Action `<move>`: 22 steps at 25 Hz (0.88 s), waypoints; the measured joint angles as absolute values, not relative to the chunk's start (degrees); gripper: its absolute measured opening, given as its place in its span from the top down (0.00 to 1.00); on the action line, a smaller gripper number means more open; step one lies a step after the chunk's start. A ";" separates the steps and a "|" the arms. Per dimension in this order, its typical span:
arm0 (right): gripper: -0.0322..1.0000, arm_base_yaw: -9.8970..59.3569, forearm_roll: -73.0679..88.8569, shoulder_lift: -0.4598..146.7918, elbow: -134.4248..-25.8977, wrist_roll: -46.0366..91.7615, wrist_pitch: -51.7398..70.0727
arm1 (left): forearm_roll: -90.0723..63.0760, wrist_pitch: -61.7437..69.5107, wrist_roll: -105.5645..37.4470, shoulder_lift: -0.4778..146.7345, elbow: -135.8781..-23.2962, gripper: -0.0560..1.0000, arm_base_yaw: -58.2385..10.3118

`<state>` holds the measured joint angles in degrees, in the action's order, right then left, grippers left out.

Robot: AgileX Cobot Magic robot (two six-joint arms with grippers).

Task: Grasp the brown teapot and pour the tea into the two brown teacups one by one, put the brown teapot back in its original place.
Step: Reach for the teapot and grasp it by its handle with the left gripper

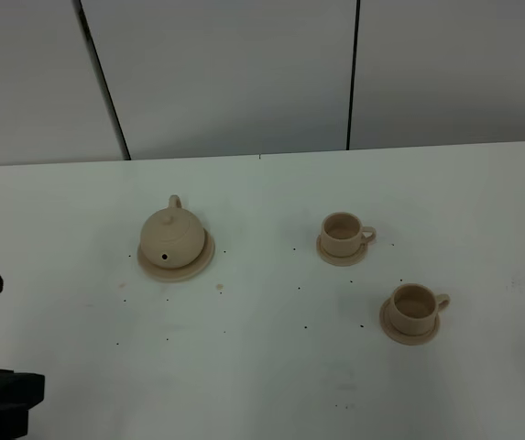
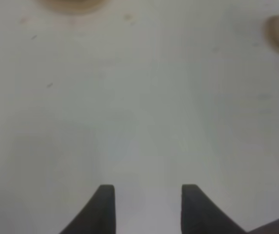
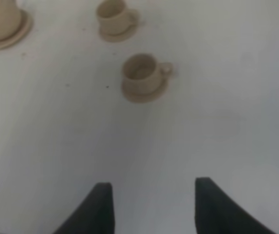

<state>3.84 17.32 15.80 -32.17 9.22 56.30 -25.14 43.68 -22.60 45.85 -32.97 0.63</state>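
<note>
Left wrist view: the left gripper (image 2: 148, 187) hangs over the bare table (image 2: 129, 97), jaws spread and empty. The right gripper (image 3: 153, 184) is likewise parted, holding nothing. The brown teapot (image 1: 174, 236) sits on its wide saucer (image 1: 205, 261), well apart from the far teacup (image 1: 342, 234) and the near teacup (image 1: 414, 309). A shallow pinch on its small loop handle could tip the pot, shed the lid or drag the saucer.

The brown teapot (image 1: 174, 235) looks like unglazed ceramic: matt sandy tan, smooth, barely any shine. Same finish on its saucer (image 1: 189, 272), the teacup (image 1: 342, 234) at its 3 o'clock and the other teacup (image 1: 415, 308) around 4 o'clock. The table (image 1: 262, 376) is smooth white, mostly matt, with a few dark specks. The left gripper (image 2: 148, 187) and right gripper (image 3: 154, 184) are matt black, plastic-looking.
</note>
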 joint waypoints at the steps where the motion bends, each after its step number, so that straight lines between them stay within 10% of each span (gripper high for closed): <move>1: 0.60 3.84 16.60 14.53 -32.09 8.48 56.86 | -23.66 43.81 -21.04 45.85 -32.97 0.58 0.63; 22: 0.60 3.84 2.60 -0.34 -27.82 -7.70 61.55 | -7.17 49.56 -7.53 45.85 -37.95 0.58 0.63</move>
<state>3.84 2.60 -0.34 -27.82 -7.70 61.55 -7.17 49.56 -7.53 45.85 -37.95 0.63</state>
